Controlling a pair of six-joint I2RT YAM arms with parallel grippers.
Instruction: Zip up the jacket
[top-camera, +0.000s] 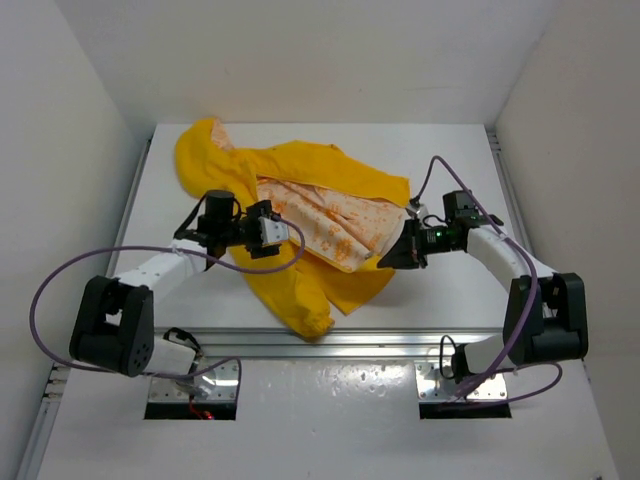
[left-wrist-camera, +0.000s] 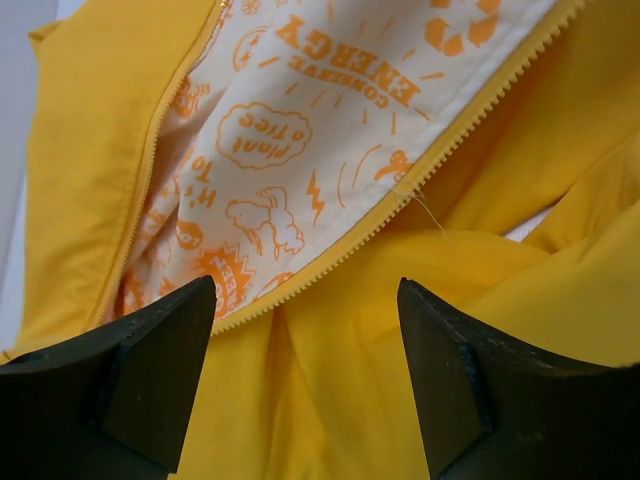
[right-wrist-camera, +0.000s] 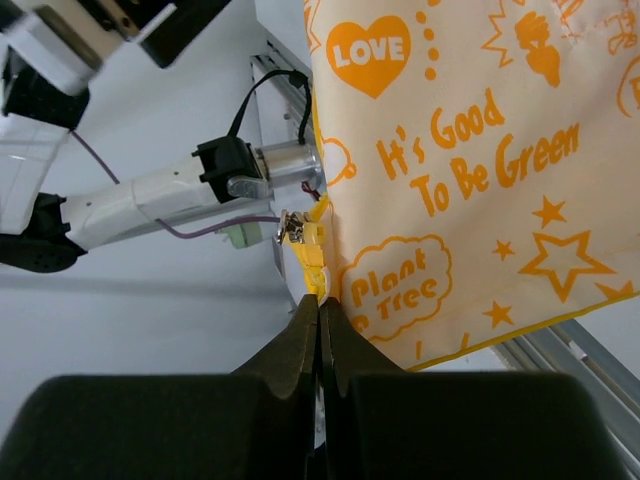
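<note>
The yellow jacket (top-camera: 300, 200) lies open on the table, its cream lining with orange prints (top-camera: 335, 220) facing up. My left gripper (top-camera: 278, 236) hovers open over the jacket's left front. In the left wrist view its jaws (left-wrist-camera: 305, 292) straddle yellow fabric just below a line of zipper teeth (left-wrist-camera: 330, 265), with a second line of teeth (left-wrist-camera: 150, 170) to the left. My right gripper (top-camera: 385, 258) is shut on the bottom end of the jacket's zipper edge (right-wrist-camera: 318, 270) and lifts it. The metal zipper slider (right-wrist-camera: 293, 230) sits just beyond the fingertips (right-wrist-camera: 320, 302).
An aluminium rail (top-camera: 400, 340) runs along the table's front edge. White walls enclose the table on three sides. Purple cables (top-camera: 60, 280) loop beside both arms. The left arm (right-wrist-camera: 150, 195) shows behind the lifted edge in the right wrist view.
</note>
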